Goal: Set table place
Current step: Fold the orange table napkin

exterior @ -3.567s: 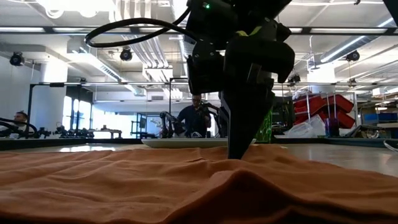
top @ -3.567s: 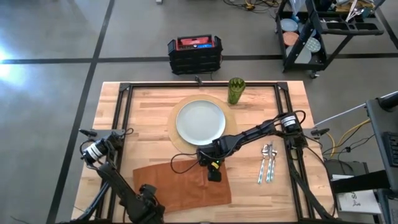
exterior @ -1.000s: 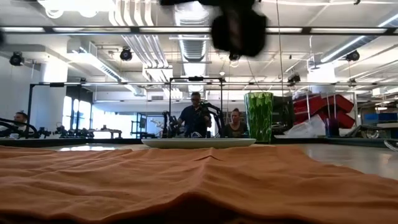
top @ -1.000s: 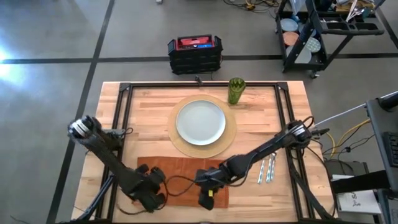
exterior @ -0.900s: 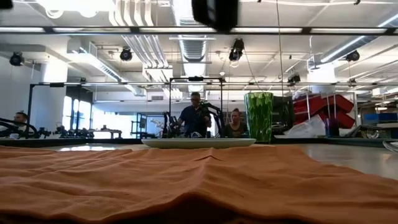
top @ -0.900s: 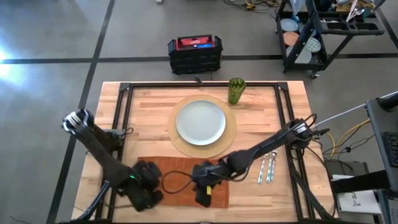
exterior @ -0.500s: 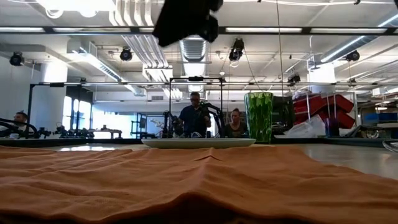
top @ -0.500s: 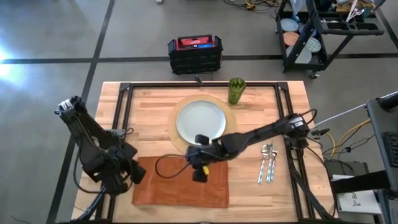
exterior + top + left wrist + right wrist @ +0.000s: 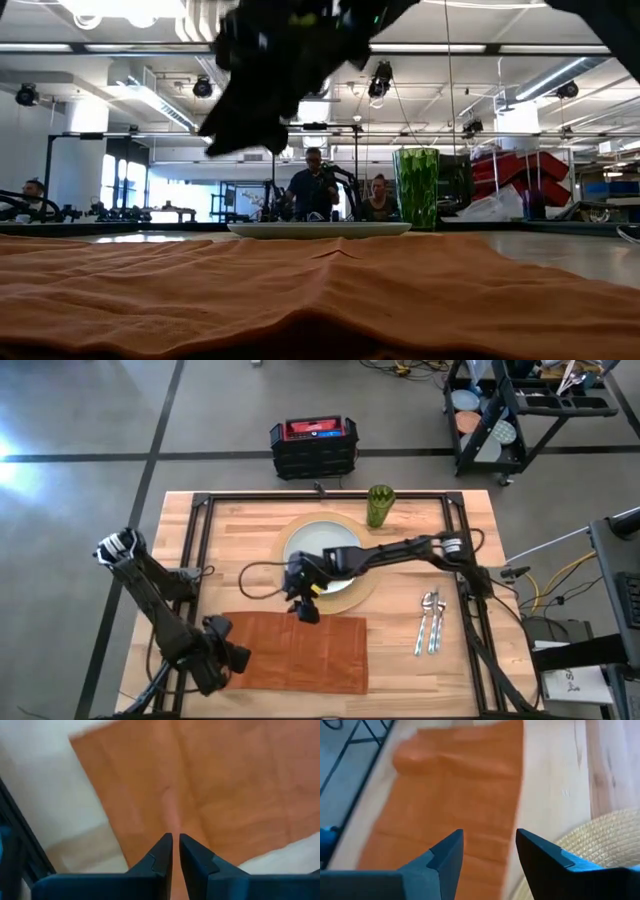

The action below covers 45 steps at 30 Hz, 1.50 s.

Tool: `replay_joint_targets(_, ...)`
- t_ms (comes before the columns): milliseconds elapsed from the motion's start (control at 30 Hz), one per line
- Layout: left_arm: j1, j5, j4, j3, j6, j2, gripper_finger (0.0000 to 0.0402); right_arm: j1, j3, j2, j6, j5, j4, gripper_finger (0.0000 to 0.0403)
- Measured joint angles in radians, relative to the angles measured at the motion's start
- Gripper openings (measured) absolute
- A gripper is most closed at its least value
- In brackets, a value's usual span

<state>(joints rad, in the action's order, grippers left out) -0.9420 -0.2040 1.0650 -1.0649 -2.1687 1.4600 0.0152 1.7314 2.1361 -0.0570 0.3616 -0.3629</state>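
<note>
Right gripper (image 9: 305, 610) has shifted left, fingers apart above the mat (image 9: 365, 588) edge — one napkin (image 9: 290, 652) just below it, left gripper (image 9: 232, 657), nearly shut, at napkin's left edge, one plate (image 9: 322, 538), one cup (image 9: 379, 506).

Table (image 9: 250, 550): light wood planks, matt, grain showing; frame black metal. Napkin (image 9: 292, 653): orange cloth, soft w/ fold creases, matt. Placemat (image 9: 592, 847): tan woven straw-like weave, rough. Plate (image 9: 320, 538): pale, smooth, slight sheen, prob. ceramic. Cup (image 9: 379, 506): green translucent, ribbed, glass or plastic, can't tell. Cutlery (image 9: 430, 622): shiny silver metal. Gripper fingers (image 9: 445, 857): dark matt plastic-looking.
</note>
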Motion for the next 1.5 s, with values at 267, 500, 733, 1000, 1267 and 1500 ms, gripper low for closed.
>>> replay_joint_targets(267,-0.002,0.121,-0.219,0.0,0.006,0.08,0.002,-0.041,0.033,0.136,0.052,0.145,-0.003,0.0168)
replay_joint_targets(500,-0.002,0.139,-0.251,-0.001,0.01,0.102,0.002,-0.04,0.032,0.144,0.08,0.162,0.044,0.0161)
replay_joint_targets(733,0.012,0.145,-0.232,0.012,0.012,0.116,0.002,-0.042,0.032,0.119,0.107,0.161,-0.099,0.0147)
replay_joint_targets(1000,0.089,-0.023,-0.399,0.013,0.087,0.103,0.002,-0.04,0.032,0.001,0.264,0.016,-0.386,0.0111)
replay_joint_targets(1267,0.139,-0.069,-0.484,-0.012,0.274,0.124,0.002,-0.037,0.004,-0.109,0.351,0.013,-0.658,0.0075)
replay_joint_targets(1500,0.16,-0.067,-0.469,-0.121,0.468,0.212,0.002,0.016,-0.148,-0.223,0.213,0.013,-0.591,0.0029)
